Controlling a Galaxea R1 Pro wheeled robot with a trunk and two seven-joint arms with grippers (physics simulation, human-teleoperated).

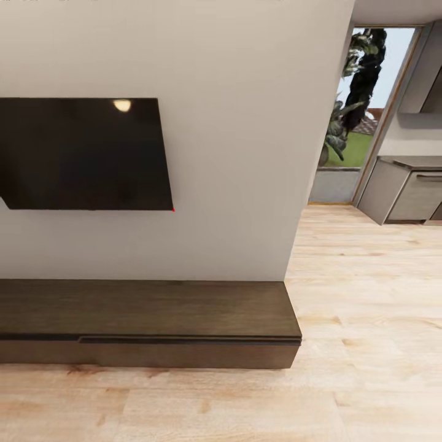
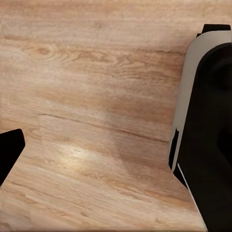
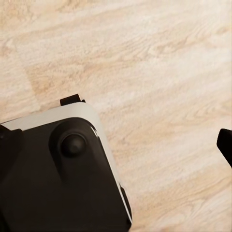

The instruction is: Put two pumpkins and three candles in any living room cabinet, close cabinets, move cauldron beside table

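You face the closed cabinet (image 1: 147, 322) under the TV (image 1: 83, 153); both grippers are open and empty.

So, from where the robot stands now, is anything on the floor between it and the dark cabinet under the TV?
Nothing visible stands in the way. In the head view, bare wood floor runs right up to the closed front of the cabinet below the TV. No pumpkin or candle is held, as far as the wrist views show.
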